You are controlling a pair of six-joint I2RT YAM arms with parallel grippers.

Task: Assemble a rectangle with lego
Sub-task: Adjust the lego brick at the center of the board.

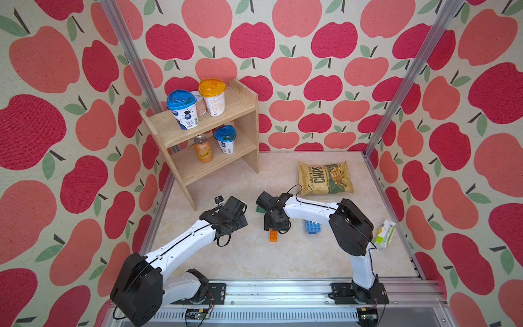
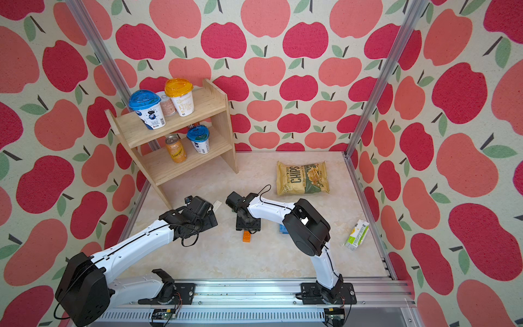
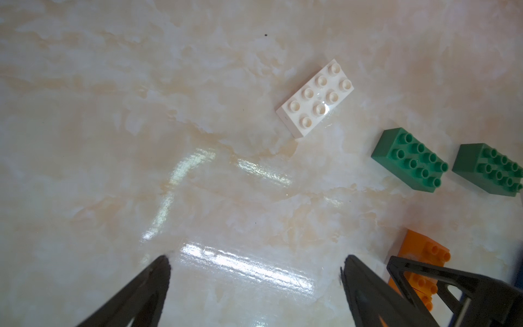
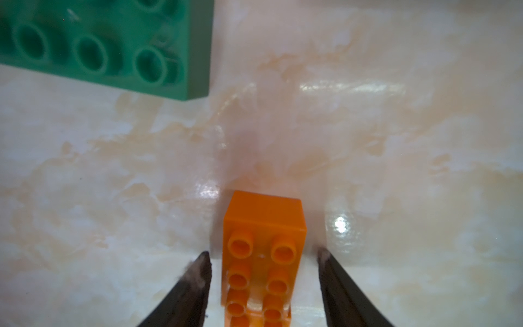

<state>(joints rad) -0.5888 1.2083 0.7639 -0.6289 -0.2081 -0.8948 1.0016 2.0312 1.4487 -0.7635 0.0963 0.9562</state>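
An orange lego brick (image 4: pixel 263 226) lies studs up on the marble tabletop (image 1: pixel 254 254). My right gripper (image 4: pixel 263 252) is open, its jaws low on either side of the brick with a narrow gap on each side. In both top views the orange brick (image 1: pixel 273 235) (image 2: pixel 246 236) sticks out from under that gripper. My left gripper (image 3: pixel 256 257) is open over bare table with nothing between its jaws. A white brick (image 3: pixel 315 97) and two green bricks (image 3: pixel 410 160) (image 3: pixel 489 170) lie beyond it. A blue brick (image 1: pixel 312 226) sits by the right arm.
A wooden shelf (image 1: pixel 203 136) with cups and a can stands at the back left. A chips bag (image 1: pixel 325 177) lies at the back right. A green-and-white carton (image 1: pixel 384 235) lies by the right wall. One green brick (image 4: pixel 113 45) lies just past the right gripper.
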